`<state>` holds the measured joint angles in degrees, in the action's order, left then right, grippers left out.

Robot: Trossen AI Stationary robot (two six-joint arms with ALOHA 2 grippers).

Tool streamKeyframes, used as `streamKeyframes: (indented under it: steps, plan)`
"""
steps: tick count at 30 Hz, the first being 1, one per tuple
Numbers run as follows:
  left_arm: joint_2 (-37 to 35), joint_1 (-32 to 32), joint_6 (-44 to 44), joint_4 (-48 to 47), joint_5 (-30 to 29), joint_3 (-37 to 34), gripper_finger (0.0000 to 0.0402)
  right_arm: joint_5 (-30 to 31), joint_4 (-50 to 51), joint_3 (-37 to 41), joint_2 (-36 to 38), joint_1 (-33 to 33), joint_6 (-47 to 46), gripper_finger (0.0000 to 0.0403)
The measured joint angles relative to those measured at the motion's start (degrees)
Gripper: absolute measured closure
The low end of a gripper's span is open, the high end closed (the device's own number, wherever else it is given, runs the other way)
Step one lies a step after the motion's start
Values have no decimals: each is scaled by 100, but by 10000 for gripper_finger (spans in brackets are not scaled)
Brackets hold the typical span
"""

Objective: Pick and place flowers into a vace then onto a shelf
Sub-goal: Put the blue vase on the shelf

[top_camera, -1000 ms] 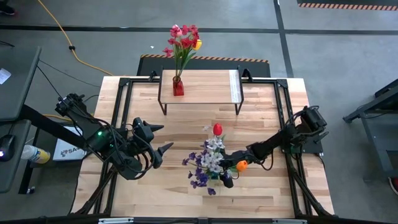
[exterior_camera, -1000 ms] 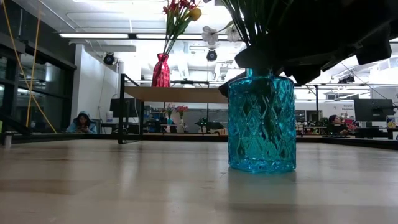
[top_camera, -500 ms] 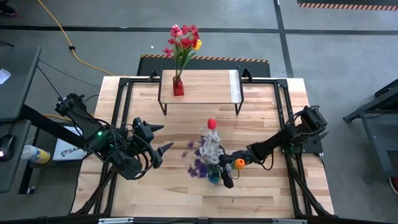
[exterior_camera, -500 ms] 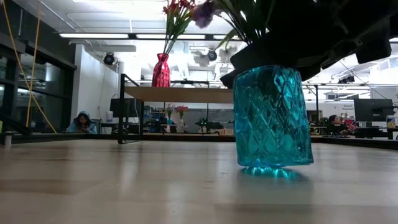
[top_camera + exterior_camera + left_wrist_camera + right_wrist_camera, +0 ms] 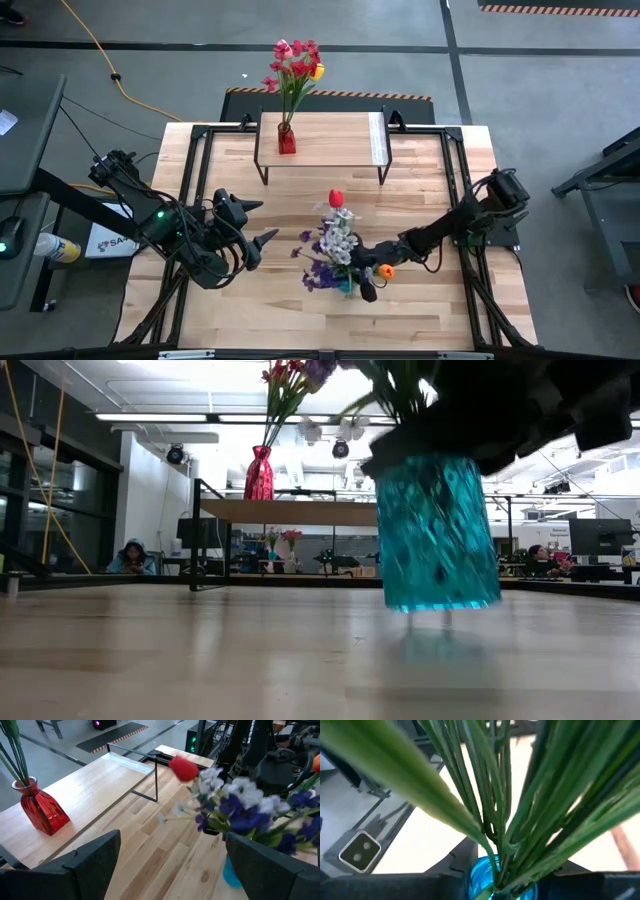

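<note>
Over the table (image 5: 420, 300), one red vase (image 5: 287, 139) sits shelved (image 5: 330, 130) (job half done), right gripper (image 5: 362, 279) clamps the flower-filled blue vase (image 5: 436, 530) aloft, left gripper (image 5: 255, 225) gapes empty.

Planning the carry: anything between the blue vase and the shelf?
Nothing visible. The blue vase hangs off the table in the right gripper; bare wood to the shelf. A red vase takes its left end.

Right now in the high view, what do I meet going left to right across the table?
left gripper → red vase on the shelf → blue vase's flowers → right gripper
</note>
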<state>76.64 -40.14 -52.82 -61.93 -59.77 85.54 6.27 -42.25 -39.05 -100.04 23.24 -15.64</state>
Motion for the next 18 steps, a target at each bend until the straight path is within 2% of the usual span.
streamKeyframes:
  steps: [9, 18]
  plan:
    - [0, 0, 2, -7, 0, 0, 9, 698, 811, -2, 854, -141, 164, 293]
    - [3, 0, 0, 2, 37, 0, 9, 830, 1669, -7, 2312, -878, 558, 296]
